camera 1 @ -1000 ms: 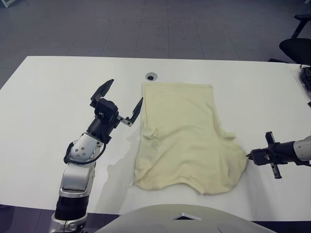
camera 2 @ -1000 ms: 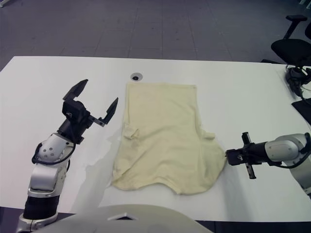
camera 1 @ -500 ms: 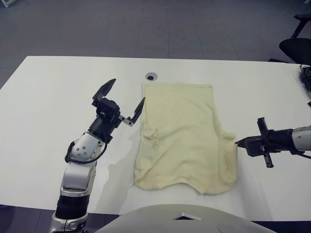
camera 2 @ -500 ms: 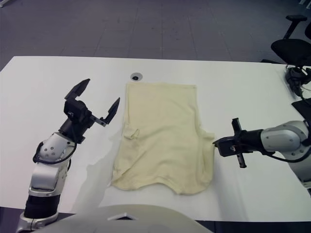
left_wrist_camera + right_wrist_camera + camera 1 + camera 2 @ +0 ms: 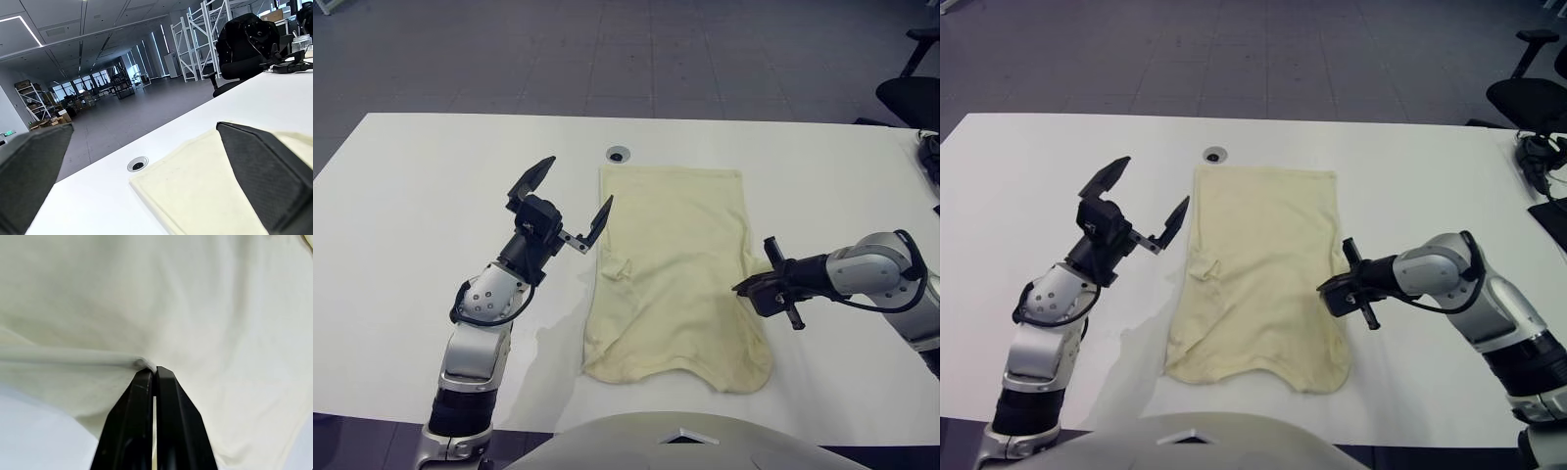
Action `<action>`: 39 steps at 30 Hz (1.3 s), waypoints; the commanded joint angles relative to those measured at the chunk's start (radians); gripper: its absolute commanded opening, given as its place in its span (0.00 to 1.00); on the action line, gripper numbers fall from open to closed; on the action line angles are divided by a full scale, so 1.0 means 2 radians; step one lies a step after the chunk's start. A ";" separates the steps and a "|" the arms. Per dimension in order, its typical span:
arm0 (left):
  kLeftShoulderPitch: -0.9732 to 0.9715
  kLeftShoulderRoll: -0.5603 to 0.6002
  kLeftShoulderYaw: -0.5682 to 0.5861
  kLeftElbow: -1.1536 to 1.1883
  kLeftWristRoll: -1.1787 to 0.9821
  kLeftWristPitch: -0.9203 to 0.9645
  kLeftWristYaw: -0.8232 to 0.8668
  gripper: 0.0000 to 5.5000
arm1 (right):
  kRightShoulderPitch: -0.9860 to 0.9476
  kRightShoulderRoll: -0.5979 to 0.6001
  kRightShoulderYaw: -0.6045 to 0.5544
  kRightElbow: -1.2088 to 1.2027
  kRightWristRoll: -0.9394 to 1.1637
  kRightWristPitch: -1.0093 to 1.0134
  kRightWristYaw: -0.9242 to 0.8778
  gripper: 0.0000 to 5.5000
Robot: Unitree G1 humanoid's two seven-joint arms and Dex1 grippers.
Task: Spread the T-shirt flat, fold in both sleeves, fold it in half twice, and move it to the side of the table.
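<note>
Our right end effector (image 5: 742,288), pinched shut on the right edge of the pale yellow cotton T-shirt (image 5: 666,255), has drawn that edge inward over the body, so we judge this sleeve fold nearly laid. The shirt lies mid-way across the white surface (image 5: 411,196); our left end effector (image 5: 578,182) hovers wide open just beside its left edge.
</note>
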 commanded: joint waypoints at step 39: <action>-0.007 0.002 -0.016 0.004 0.016 0.011 -0.009 0.98 | 0.028 0.067 -0.008 -0.021 0.027 0.064 -0.059 0.49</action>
